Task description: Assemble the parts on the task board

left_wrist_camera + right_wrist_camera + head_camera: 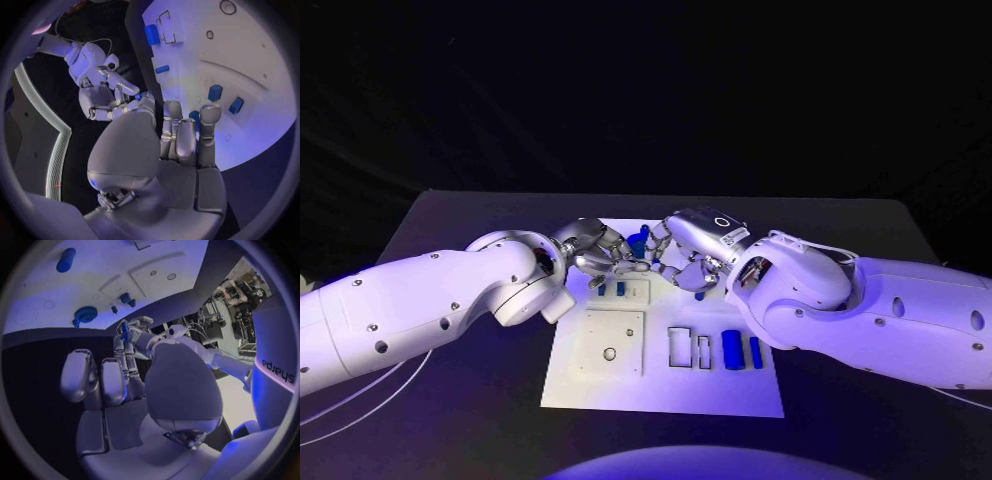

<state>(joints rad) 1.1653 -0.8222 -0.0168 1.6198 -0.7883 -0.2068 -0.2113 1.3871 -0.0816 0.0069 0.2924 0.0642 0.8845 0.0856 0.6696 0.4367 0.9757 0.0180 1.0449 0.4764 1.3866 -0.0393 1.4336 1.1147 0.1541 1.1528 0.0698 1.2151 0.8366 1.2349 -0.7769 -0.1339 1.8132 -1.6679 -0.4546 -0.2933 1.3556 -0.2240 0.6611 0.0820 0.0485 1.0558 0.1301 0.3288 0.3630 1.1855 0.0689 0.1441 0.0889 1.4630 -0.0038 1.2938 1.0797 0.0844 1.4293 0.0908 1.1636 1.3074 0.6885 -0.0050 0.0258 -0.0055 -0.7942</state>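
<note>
Both robot hands, left robot hand (pixel 593 250) and right robot hand (pixel 678 255), apparently pinch one blue part (pixel 638 243) above task board (pixel 661 395).

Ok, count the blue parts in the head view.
6: two adjacent bars at the task board's near right, two small ones mid-board, another just below the right hand, one part between left hand and right hand. More may hide beneath.

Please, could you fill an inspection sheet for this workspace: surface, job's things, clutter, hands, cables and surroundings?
Surface: black table carrying the white task board.
Job's things: two upright blue parts on the board's right side beside outlined slots; more blue parts lie farther back.
Clutter: nothing seen.
Hands: left hand and right hand meet above the board's far end, with a small blue part between them; which hand holds it cannot be told.
Cables: thin white cables hang under the left arm.
Surroundings: dark backdrop behind the table.
</note>
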